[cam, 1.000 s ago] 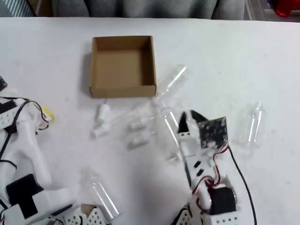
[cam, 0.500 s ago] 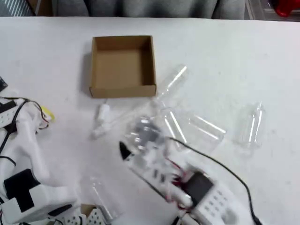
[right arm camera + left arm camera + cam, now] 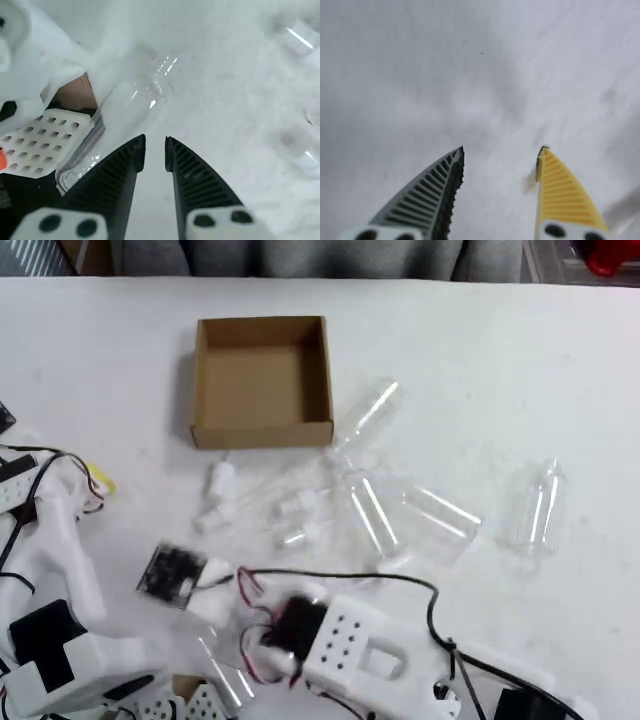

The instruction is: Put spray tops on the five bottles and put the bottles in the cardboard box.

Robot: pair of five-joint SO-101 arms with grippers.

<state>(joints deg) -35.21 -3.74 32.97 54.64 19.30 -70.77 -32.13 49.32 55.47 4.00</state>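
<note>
The open cardboard box [image 3: 262, 380] stands at the back of the white table. Clear bottles lie in front and to its right: one by the box corner [image 3: 368, 412], two side by side [image 3: 372, 518] [image 3: 440, 525], one far right [image 3: 535, 505]. Several white spray tops [image 3: 300, 506] are scattered in front of the box. Another bottle [image 3: 225, 670] [image 3: 135, 100] lies near the front edge, just ahead of my right gripper [image 3: 154, 142], whose black fingers stand a narrow gap apart, holding nothing. My left gripper [image 3: 501, 149] is open over bare table.
The right arm [image 3: 350, 650] lies across the front of the table with its cables. The left arm's white base [image 3: 60, 660] [image 3: 35, 145] sits at the front left, close to the near bottle. A yellow fingertip [image 3: 100, 483] shows at the left edge.
The right arm has swung from the right middle of the table to the front left, uncovering the two middle bottles. The left arm, box and bottles stayed put.
</note>
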